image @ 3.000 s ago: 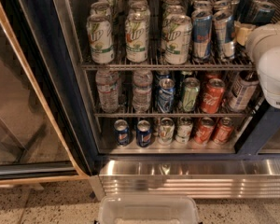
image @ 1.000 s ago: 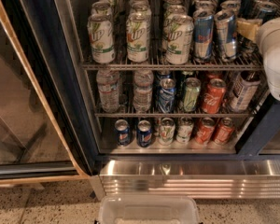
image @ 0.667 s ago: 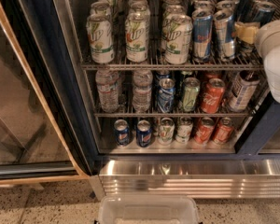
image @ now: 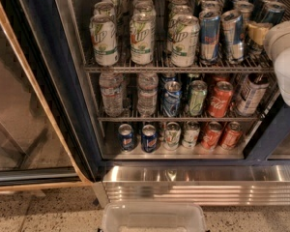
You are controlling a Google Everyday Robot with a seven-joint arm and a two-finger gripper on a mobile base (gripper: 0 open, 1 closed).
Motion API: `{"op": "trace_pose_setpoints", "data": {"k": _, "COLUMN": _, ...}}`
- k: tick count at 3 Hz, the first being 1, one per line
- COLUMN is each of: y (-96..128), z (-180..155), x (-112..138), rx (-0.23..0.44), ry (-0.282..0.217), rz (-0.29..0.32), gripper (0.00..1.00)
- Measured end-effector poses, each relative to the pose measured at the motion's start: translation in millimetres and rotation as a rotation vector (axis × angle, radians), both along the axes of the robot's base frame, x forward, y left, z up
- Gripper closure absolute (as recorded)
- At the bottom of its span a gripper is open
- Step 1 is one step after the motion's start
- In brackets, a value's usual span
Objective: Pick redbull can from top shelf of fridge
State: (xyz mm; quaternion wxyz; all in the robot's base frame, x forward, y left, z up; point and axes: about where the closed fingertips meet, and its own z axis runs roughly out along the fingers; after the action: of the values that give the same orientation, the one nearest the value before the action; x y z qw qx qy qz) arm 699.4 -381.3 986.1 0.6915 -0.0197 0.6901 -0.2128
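Observation:
Two redbull cans, slim, blue and silver, stand at the front right of the top shelf of the fridge, with more of them in rows behind. My gripper, beige-tipped on a bulky white arm, reaches in from the right edge at top-shelf height. Its tip sits just right of the right-hand front redbull can; I cannot tell whether they touch.
Wider white-green 7UP cans fill the left of the top shelf. The middle rack holds water bottles and mixed cans, the bottom rack more cans. The glass door is swung open to the left. A clear plastic bin sits below the steel base panel.
Since three seconds ago the white arm and gripper have shifted slightly right and up beside the redbull cans. In the last second they barely move. A can behind the right-hand front redbull can has shifted right.

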Motion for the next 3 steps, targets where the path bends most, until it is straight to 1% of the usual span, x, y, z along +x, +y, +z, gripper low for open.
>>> {"op": "trace_pose_setpoints", "data": {"k": 2, "y": 0.0, "z": 0.1, "x": 0.0, "rx": 0.0, "ry": 0.0, "rz": 0.0, "gripper": 0.66}}
{"op": "trace_pose_setpoints", "data": {"k": 3, "y": 0.0, "z": 0.1, "x": 0.0, "rx": 0.0, "ry": 0.0, "rz": 0.0, "gripper": 0.87}}
